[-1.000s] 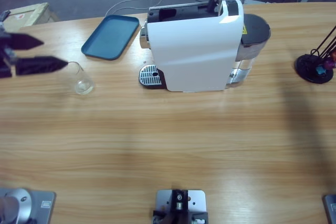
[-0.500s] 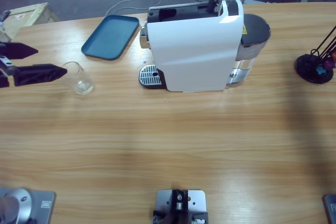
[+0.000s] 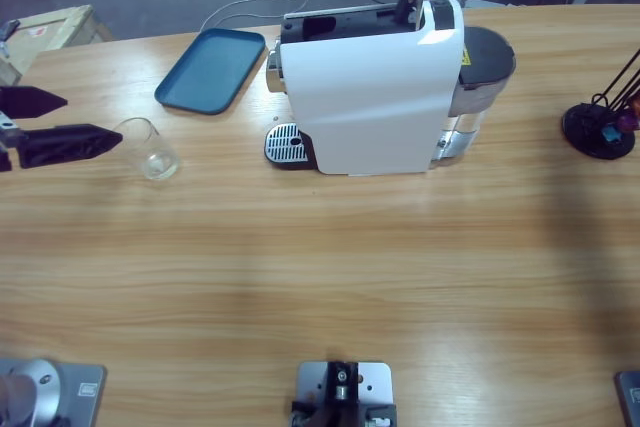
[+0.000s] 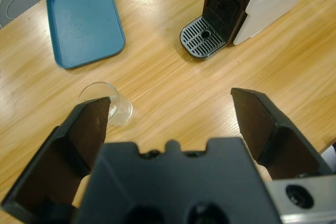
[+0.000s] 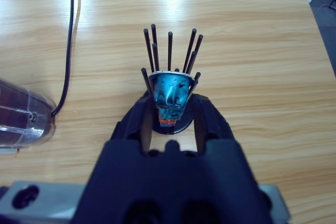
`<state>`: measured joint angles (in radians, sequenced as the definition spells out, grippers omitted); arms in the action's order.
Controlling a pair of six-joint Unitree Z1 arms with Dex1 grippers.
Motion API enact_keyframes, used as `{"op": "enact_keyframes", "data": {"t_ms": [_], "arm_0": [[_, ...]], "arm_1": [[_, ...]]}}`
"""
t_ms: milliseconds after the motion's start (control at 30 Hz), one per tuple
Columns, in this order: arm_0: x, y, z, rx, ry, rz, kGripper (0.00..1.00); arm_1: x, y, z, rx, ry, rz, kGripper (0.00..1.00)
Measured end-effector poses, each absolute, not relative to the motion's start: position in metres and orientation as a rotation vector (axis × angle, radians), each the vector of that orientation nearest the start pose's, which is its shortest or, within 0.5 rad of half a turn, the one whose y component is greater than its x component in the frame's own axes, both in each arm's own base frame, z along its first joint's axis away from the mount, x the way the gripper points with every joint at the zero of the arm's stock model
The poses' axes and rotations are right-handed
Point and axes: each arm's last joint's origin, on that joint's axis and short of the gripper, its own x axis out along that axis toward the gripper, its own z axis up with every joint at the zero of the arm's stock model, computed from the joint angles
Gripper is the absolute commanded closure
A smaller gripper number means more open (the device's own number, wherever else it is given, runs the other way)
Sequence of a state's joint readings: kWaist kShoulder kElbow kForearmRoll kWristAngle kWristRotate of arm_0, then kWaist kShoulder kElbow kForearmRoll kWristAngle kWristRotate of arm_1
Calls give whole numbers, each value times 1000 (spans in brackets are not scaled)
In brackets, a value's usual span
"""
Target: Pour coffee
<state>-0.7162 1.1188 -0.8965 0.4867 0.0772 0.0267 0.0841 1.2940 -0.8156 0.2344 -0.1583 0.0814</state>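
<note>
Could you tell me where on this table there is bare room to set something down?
The whole near stretch of the table, in front of the coffee machine, is bare wood. So is the strip between the machine and the capsule stand. The far left is crowded: the blue tray, the glass and the left gripper, jaws open.

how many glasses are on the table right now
1. The clear glass stands near the table's left end, just past the left gripper, below the blue tray. The coffee machine could hide another.
</note>
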Motion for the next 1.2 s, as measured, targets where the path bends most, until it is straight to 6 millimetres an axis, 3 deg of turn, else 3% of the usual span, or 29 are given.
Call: {"op": "enact_keyframes", "data": {"t_ms": [267, 333, 367, 1000, 1200], "arm_0": [[124, -103, 344, 306, 670, -619, 4], [124, -103, 344, 306, 672, -619, 4], [124, -103, 343, 305, 672, -618, 4], [121, -103, 337, 291, 698, -616, 9], [119, -101, 336, 288, 696, -617, 9]], "arm_1": [[222, 11, 306, -2, 725, -101, 709], [224, 11, 304, -3, 733, -101, 977], [224, 11, 304, -3, 733, -101, 1000], [225, 11, 306, 13, 721, -107, 1000], [222, 11, 344, 48, 619, -110, 1000]]}}
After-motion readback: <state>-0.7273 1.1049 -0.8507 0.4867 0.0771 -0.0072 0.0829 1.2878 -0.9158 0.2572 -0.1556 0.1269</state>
